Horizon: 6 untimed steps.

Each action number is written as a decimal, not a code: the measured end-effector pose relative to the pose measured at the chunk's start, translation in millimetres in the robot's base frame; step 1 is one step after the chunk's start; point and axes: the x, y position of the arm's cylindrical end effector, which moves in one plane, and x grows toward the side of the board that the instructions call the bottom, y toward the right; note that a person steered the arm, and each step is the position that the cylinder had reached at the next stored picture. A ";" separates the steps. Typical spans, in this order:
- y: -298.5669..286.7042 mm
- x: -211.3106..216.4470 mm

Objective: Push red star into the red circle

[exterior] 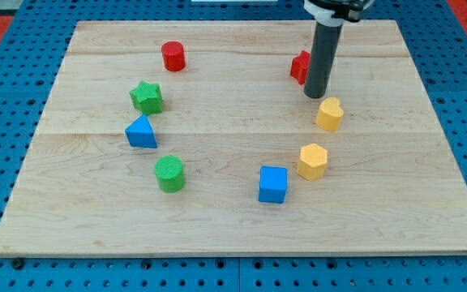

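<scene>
The red star (300, 66) lies at the upper right of the wooden board, partly hidden behind my rod. The red circle (173, 57) is a short red cylinder at the upper left of the board, well apart from the star. My tip (314, 95) rests on the board just below and to the right of the red star, close to it or touching it. The tip is just behind and to the left of the yellow heart (329, 114).
A green star (147, 97), blue triangle (141, 132) and green circle (169, 174) stand on the left side. A blue cube (273, 185) and yellow hexagon (312, 161) stand at lower right. The board (233, 235) sits on a blue pegboard surface.
</scene>
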 end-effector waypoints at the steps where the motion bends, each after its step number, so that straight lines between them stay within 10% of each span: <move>1: 45.3 -30.4; 6: -175.9 -95.6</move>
